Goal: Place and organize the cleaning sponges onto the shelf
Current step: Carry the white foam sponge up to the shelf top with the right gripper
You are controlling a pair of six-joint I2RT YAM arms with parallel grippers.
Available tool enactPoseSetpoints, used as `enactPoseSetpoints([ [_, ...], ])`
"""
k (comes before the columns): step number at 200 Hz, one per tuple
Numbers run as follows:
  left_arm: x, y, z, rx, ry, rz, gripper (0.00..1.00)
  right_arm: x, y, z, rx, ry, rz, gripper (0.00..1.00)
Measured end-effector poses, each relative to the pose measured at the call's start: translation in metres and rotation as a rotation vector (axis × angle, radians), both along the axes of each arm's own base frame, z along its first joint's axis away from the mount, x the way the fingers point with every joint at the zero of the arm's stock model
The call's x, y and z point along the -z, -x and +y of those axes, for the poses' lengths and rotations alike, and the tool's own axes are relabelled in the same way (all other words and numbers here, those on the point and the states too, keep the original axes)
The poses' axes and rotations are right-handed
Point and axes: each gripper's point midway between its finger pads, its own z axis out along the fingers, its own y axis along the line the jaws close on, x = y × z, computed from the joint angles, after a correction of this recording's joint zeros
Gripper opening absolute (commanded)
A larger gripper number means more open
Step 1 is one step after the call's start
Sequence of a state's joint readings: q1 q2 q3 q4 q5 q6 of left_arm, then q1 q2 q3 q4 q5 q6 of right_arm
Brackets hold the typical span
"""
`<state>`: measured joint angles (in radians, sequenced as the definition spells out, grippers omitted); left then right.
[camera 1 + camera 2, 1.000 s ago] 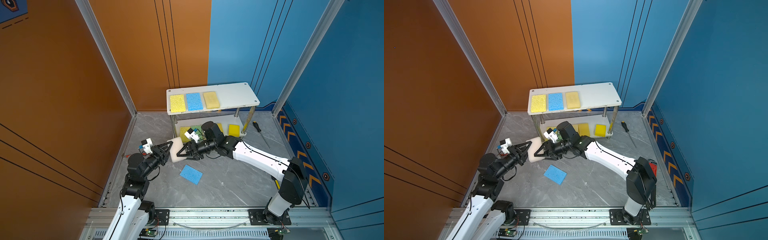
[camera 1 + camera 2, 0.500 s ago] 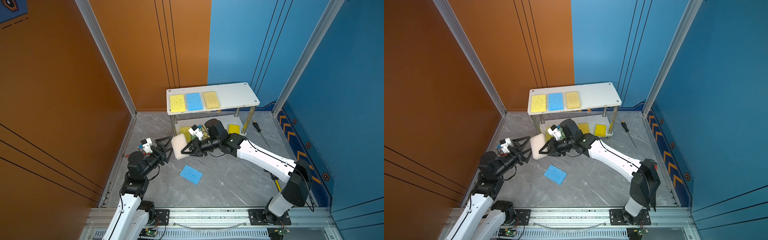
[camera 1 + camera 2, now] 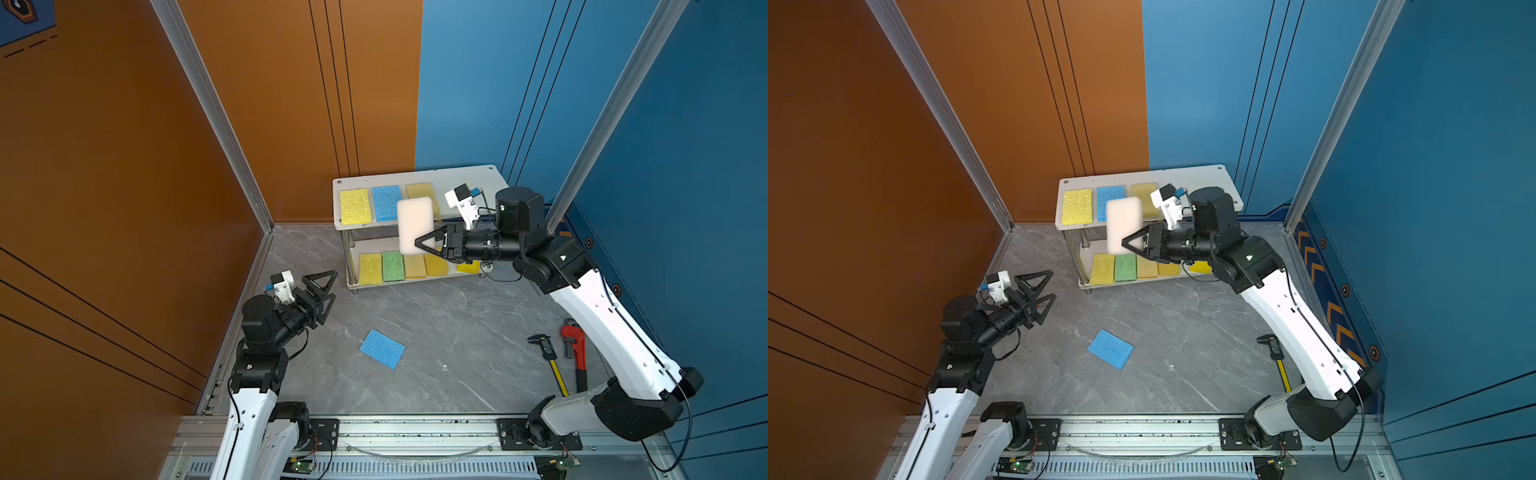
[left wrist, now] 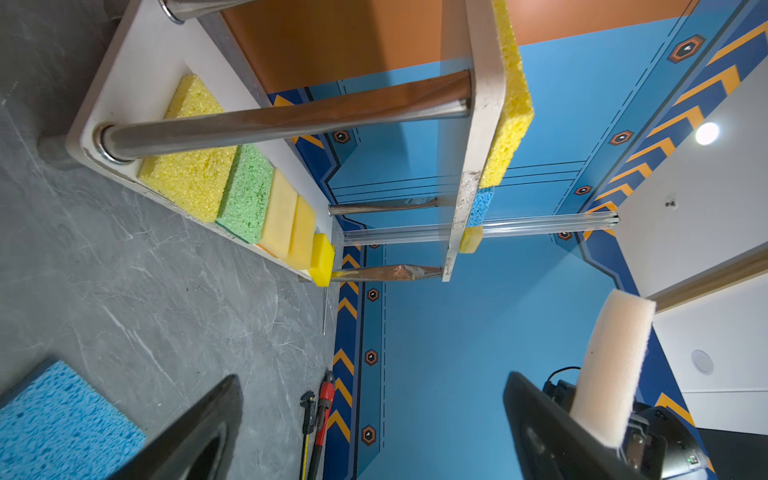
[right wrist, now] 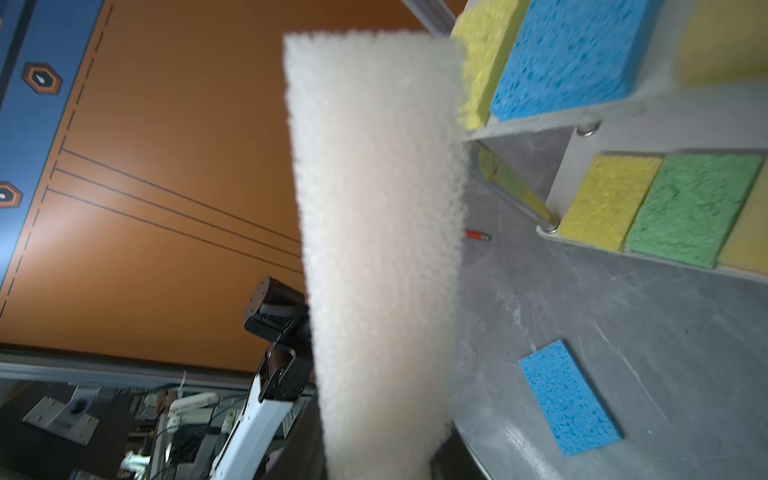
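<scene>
**RIGHT GRIPPER: WHITE SPONGE IN TRANSIT TO SHELF**

The right gripper [image 3: 420,245] was clamped on the lower end of the white sponge [image 3: 414,218]. It held the sponge upright in the air, in front of the shelf [image 3: 337,208] and apart from it. The left gripper [image 3: 332,286] stood wide open and empty, high over the floor [image 3: 436,332] at 8 o'clock of the shelf.

**Step in hand (judged).** Transfer of the white sponge to the shelf. Placement was not yet done.

**Shelf state.** The shelf stood at 12 o'clock of the floor. The top row [image 3: 386,203] held three sponges, yellow, blue and tan, side by side at the 9 o'clock end of the top board [image 3: 478,183]. The board's 3 o'clock end was bare. The lower row [image 3: 392,266] held five sponges, partly hidden by the right arm [image 3: 602,316].

**Next move (judged).** Carry the sponge toward 3 o'clock, past the tan one. Turn it flat, lower it beside the row with long sides parallel, then release.

**Remaining item.** A blue sponge [image 3: 382,348] lay flat on the floor at 6 o'clock of the shelf, apart from both grippers. It probably falls to the left gripper.

**Appearance.** The white sponge was a thick rectangular pad with rounded corners, whitish with a faint pink tint and a fine porous face.
</scene>
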<state>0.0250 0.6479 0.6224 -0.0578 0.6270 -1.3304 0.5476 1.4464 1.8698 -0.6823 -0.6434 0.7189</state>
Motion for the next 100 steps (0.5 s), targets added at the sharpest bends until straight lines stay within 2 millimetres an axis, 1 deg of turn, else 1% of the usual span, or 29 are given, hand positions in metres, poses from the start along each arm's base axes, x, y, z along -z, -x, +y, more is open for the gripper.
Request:
enactPoseSetpoints([
  [13, 0.003, -0.002, -0.001, 0.01, -0.013, 0.017, 0.98, -0.012, -0.021, -0.022, 0.075, 0.0, -0.029, 0.32],
  [27, 0.004, -0.002, -0.001, 0.02, -0.031, 0.028, 0.98, -0.023, -0.044, -0.041, 0.14, -0.003, -0.052, 0.32],
  [40, 0.001, 0.0, -0.002, 0.03, -0.042, 0.024, 0.98, -0.028, -0.065, -0.053, 0.182, -0.003, -0.062, 0.32],
  [48, 0.0, 0.001, -0.003, 0.035, -0.048, 0.017, 0.98, -0.026, -0.079, -0.06, 0.203, 0.0, -0.057, 0.31],
  [68, 0.003, 0.006, -0.002, 0.038, -0.059, 0.028, 0.98, -0.012, -0.11, -0.072, 0.236, 0.029, -0.02, 0.31],
  [85, 0.007, 0.01, -0.001, 0.041, -0.069, 0.045, 0.98, 0.011, -0.134, -0.079, 0.248, 0.075, 0.029, 0.32],
  [100, 0.01, 0.014, -0.001, 0.042, -0.071, 0.058, 0.98, 0.032, -0.147, -0.085, 0.254, 0.115, 0.078, 0.31],
])
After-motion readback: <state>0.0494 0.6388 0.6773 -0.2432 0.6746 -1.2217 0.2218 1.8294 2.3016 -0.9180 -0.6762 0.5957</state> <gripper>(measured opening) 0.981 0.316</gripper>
